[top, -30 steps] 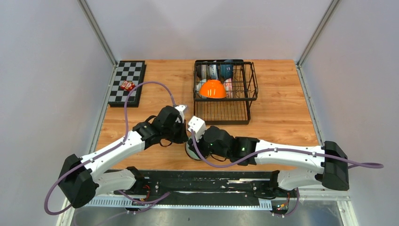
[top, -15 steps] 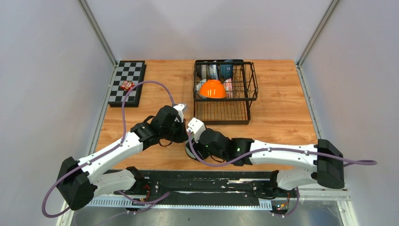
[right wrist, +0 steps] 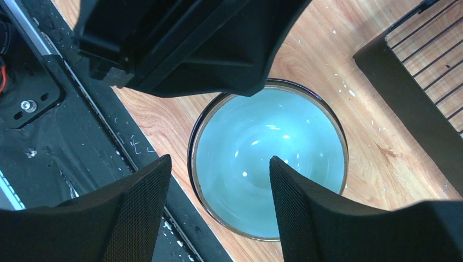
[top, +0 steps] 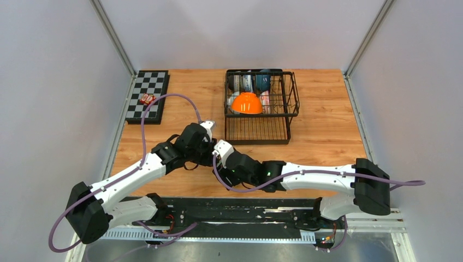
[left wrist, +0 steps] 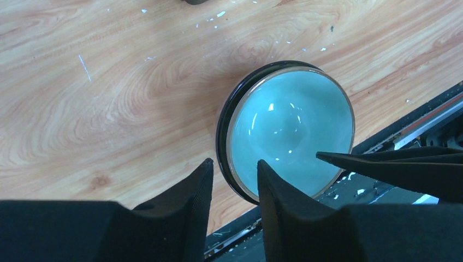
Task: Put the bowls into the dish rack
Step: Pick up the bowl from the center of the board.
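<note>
A pale green bowl [left wrist: 289, 123] with a dark outer rim sits upright on the wood table at its near edge, also seen in the right wrist view as the bowl [right wrist: 262, 136]. My left gripper [left wrist: 233, 166] is open, its fingers hovering above the bowl's rim. My right gripper [right wrist: 218, 161] is open wider, one finger over the bowl's inside and the other outside the near rim. From above, both grippers [top: 215, 159] cover the bowl. The dish rack [top: 261, 131] holds an orange bowl [top: 246, 103] and other bowls [top: 248, 83] standing at its back.
A checkerboard [top: 147, 87] with a small red thing [top: 147, 99] lies at the back left. The black base rail [right wrist: 65, 136] runs just beside the bowl. A corner of the rack [right wrist: 415, 71] is close to the bowl's far right.
My left gripper's jaws have parted from shut to open above the bowl's rim. My right arm has come down over the bowl, and its jaws have spread wider.
</note>
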### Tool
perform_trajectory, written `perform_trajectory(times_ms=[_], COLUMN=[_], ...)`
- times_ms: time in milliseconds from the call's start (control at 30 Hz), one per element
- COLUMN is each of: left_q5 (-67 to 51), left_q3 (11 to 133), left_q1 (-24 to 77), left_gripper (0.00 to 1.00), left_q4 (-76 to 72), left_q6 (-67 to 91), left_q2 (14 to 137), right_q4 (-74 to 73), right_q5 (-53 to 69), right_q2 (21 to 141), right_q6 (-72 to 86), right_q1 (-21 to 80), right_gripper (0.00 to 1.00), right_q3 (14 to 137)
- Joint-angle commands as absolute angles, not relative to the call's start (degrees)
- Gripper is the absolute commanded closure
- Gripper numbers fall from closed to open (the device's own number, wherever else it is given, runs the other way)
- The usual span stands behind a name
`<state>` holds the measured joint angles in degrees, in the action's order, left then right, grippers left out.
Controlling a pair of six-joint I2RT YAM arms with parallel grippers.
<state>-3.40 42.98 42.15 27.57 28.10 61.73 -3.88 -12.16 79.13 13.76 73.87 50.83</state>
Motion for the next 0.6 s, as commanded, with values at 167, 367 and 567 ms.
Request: perform_trajectory(times_ms=[167, 367, 567], left_q5=[-3.68, -4.78, -5.02], left_q3=[43.16, 43.15, 42.73], left_q1=[42.54, 43.18, 43.85], left_gripper=[0.63, 0.8, 0.93], left_q4=[27.84, 26.95, 26.29], left_q6=[27.5, 27.51, 27.68], left_q2=[62.49, 64.42, 66.49], right_q4=[-9.92, -13.65, -14.05], right_q5=[-22.52, -28.39, -29.09], right_q2=[74.75, 71.96, 70.38], right_q6=[15.29, 18.07, 19.51], right_q1=[74.36, 73.8, 72.85], right_gripper=[0.32, 0.32, 0.32], right_q3=[50.41, 49.31, 47.67])
